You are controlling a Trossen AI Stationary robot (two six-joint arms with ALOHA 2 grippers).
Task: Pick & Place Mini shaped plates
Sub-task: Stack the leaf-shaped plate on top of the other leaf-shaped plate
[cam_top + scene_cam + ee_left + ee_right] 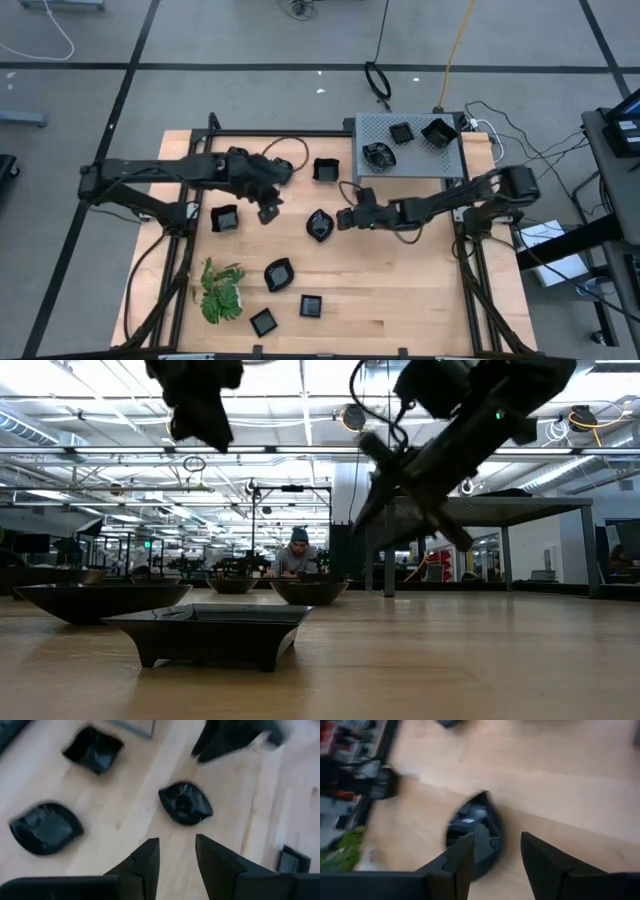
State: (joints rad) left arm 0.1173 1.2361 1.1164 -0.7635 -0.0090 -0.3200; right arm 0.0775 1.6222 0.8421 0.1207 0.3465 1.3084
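Several small black mini shaped plates lie on the wooden table. A leaf-like one [319, 225] sits in the middle, with square ones [325, 170] [225, 218] and a round one [279, 274] around it. Three more rest on the grey perforated tray [455, 160]. My left gripper [268, 210] hovers open to the left of the leaf-like plate [185, 802]. My right gripper [342, 219] hovers open just to its right, the plate [475, 832] lying ahead of its fingers. In the low view both grippers [200, 405] [375, 510] hang above the table.
A green leafy plant [220, 292] stands near the table's near-left corner. Two square plates [311, 305] [263, 321] lie by the near edge. Cables run along the far edge and beside the tray. In the low view a person [297, 555] sits far behind the table.
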